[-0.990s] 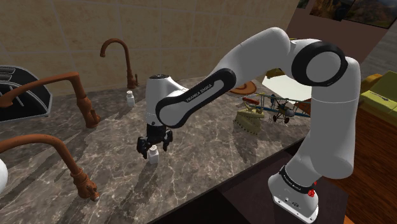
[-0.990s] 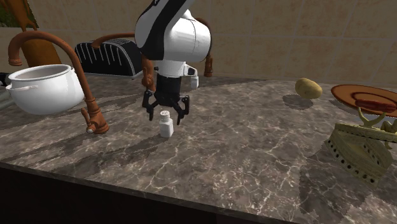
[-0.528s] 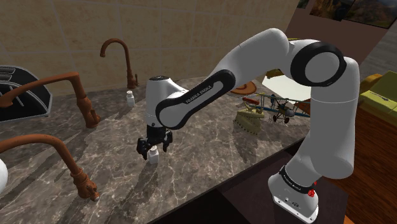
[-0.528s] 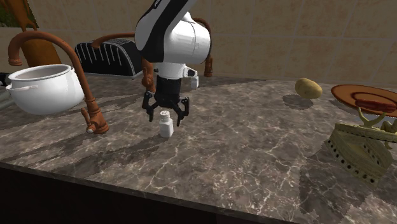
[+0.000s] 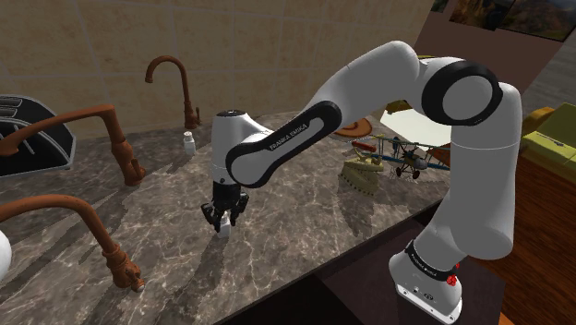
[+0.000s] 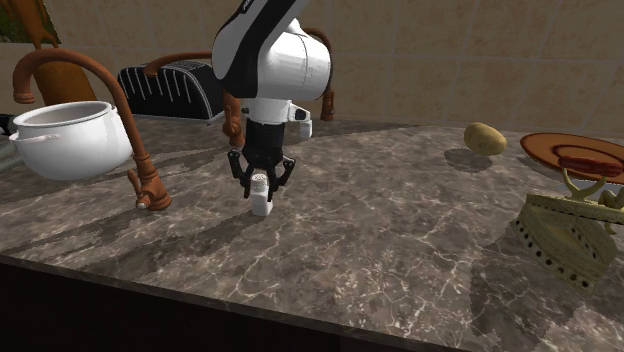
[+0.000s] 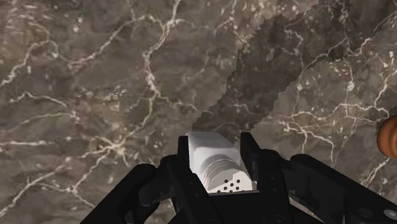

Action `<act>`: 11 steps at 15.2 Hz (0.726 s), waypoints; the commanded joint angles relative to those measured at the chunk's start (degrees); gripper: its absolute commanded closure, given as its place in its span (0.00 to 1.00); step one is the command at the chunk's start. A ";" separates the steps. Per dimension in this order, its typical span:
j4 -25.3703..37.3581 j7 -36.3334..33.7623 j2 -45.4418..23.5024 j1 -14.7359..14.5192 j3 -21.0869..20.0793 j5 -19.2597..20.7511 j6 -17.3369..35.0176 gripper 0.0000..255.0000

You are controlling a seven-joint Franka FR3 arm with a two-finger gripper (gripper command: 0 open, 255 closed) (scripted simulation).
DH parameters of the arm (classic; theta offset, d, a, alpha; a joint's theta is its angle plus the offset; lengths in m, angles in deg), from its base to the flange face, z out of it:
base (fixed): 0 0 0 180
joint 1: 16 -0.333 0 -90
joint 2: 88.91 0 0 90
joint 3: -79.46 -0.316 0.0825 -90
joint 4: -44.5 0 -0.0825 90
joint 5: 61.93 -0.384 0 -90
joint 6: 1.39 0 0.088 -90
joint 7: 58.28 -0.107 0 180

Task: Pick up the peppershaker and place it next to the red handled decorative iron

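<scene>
A small white pepper shaker (image 5: 222, 228) with a perforated cap stands upright on the dark marble counter (image 5: 305, 217), towards the shoulder view's left. My black gripper (image 5: 224, 218) comes straight down over it and is shut on it. The fingers clasp the shaker (image 6: 261, 203) by the sides of its body. In the wrist view the shaker (image 7: 207, 149) sits tight between my gripper's (image 7: 216, 167) fingers. The olive-coloured decorative iron (image 5: 360, 172) rests far off at the shoulder view's right and shows again (image 6: 560, 232) near the counter's edge.
Copper faucets (image 5: 115, 138) (image 5: 102, 242) (image 5: 180, 88) rise around the shaker's side of the counter. A second white shaker (image 5: 189, 141) stands by the back faucet. A white pot (image 6: 65, 138), a potato (image 6: 485, 138), a brown plate (image 6: 575, 150) and a toy plane (image 5: 406, 157) sit nearby.
The fingers stood apart around the shaker in the earlier frames. They have now closed on its body. The arm itself has barely moved, and the shaker still stands on the counter.
</scene>
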 commanded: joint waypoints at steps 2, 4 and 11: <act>0.00 0.01 -0.03 0.00 0.00 0.00 0.02 1.00; 0.16 -0.03 1.02 0.19 -0.22 -0.28 -1.14 1.00; 1.15 -0.19 4.42 0.81 -0.86 -1.22 -5.38 1.00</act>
